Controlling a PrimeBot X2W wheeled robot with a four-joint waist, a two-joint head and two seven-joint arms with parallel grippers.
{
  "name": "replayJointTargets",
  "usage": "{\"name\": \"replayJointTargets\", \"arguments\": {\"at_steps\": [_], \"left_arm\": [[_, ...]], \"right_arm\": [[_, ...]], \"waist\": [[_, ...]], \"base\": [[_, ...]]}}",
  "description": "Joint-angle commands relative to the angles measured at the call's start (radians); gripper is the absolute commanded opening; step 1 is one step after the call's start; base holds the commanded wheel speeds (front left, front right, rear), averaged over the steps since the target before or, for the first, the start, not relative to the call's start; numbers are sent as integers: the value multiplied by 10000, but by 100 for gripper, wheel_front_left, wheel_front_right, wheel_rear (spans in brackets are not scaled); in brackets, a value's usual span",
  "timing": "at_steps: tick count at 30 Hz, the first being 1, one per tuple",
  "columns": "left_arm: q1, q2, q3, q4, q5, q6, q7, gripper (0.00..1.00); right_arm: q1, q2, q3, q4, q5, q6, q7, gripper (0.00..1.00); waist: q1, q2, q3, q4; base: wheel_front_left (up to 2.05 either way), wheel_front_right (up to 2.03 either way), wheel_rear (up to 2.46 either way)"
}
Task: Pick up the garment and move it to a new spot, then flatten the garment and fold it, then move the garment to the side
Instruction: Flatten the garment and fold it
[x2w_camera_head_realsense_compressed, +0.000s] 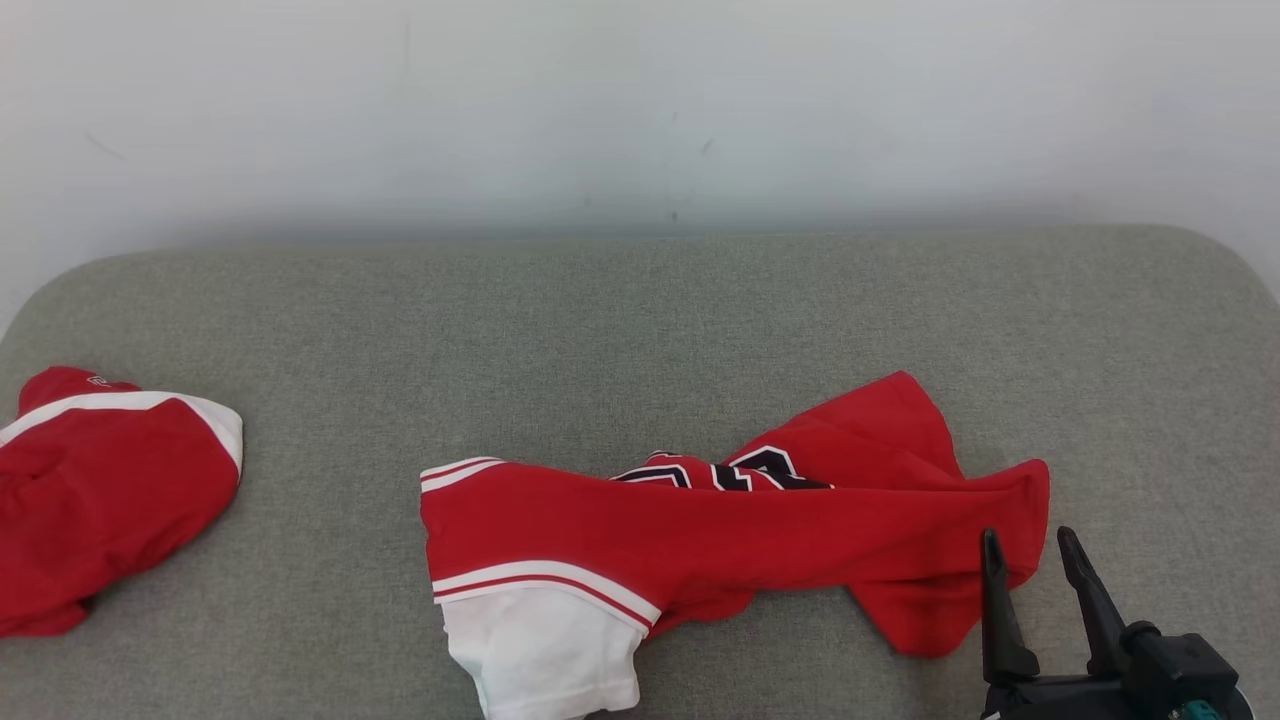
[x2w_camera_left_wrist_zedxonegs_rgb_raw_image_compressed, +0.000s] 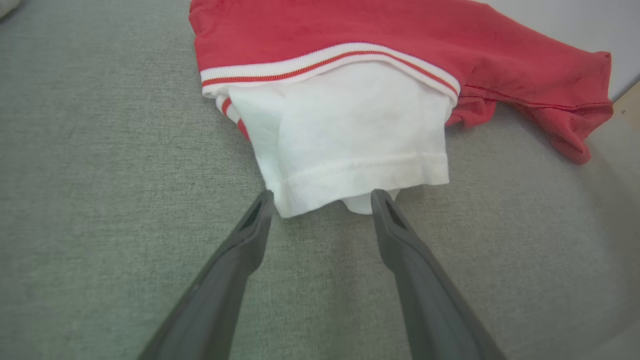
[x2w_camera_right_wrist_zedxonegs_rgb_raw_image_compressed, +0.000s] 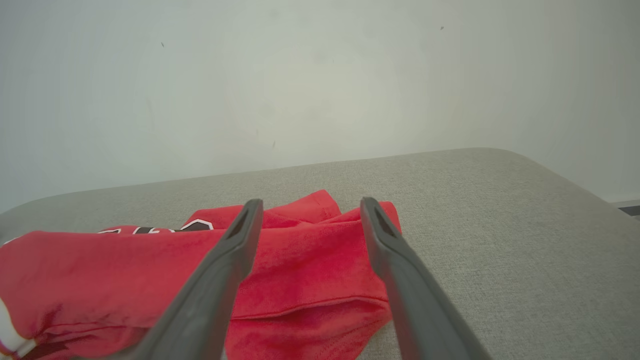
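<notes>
Head view: a red garment (x2w_camera_head_realsense_compressed: 720, 530) lies crumpled across the near middle of the grey table (x2w_camera_head_realsense_compressed: 640, 330). Its white sleeve (x2w_camera_head_realsense_compressed: 545, 650) points toward the near edge, and black lettering (x2w_camera_head_realsense_compressed: 720, 472) shows in a fold along the top. The right tool (x2w_camera_head_realsense_compressed: 1029, 535) rises at the lower right with its 2 dark fingers spread wide and nothing between them; their tips overlap the garment's right end in this view. Whether they touch the cloth I cannot tell. A 2nd red garment (x2w_camera_head_realsense_compressed: 100, 490) with a white band lies well apart at the table's left edge. A pale wall (x2w_camera_head_realsense_compressed: 640, 100) stands behind.

Left wrist view: the left tool (x2w_camera_left_wrist_zedxonegs_rgb_raw_image_compressed: 324, 195) is spread wide and holds nothing. Its 2 fingertips sit just at the hem of the white sleeve (x2w_camera_left_wrist_zedxonegs_rgb_raw_image_compressed: 350, 130), 1 near a corner and 1 partway along. The red body (x2w_camera_left_wrist_zedxonegs_rgb_raw_image_compressed: 400, 30) runs off beyond the sleeve.

Right wrist view: the right tool (x2w_camera_right_wrist_zedxonegs_rgb_raw_image_compressed: 311, 201) stands wide above the red cloth (x2w_camera_right_wrist_zedxonegs_rgb_raw_image_compressed: 310, 270) at the garment's end, with bare table (x2w_camera_right_wrist_zedxonegs_rgb_raw_image_compressed: 500, 225) to 1 side.
</notes>
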Motion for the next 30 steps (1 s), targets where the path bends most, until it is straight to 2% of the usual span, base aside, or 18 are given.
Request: {"name": "replayJointTargets", "arguments": {"at_steps": [1,9,10,12,13,20,24,30], "left_arm": [[-186,3,-92,206,-61,-51,-21,100],[-763,6,-227,959,-328,-66,-21,100],[-791,7,-197,1009,-346,-65,-21,73],[-862,4,-139,1088,-381,-44,-21,14],[-887,6,-107,1127,-397,-46,-21,0],[-940,4,81,1066,-252,-52,-21,0],[-707,40,275,1,27,-51,-21,0],[-212,468,432,-1674,287,-55,-23,0]], "right_arm": [[103,30,35,36,-13,-23,-17,100],[187,32,110,169,-31,-23,-18,100],[191,33,122,185,-40,-23,-18,100],[203,29,133,211,-49,-23,-18,100],[216,29,134,224,-54,-23,-16,100],[258,34,126,263,-38,-23,-16,100],[336,30,-34,185,17,-23,-18,100],[423,37,-166,227,72,-23,-16,100]], "waist": [[0,-1,-41,7],[0,-1,-216,43],[0,-1,-234,45],[0,-1,-268,47],[0,-1,-285,50],[0,-1,-338,113],[0,-1,-308,264],[0,-1,-272,654]], "base": [[0,0,0],[0,0,0],[0,0,0],[0,0,0],[0,0,0],[0,0,0],[0,0,0],[0,0,0]]}}
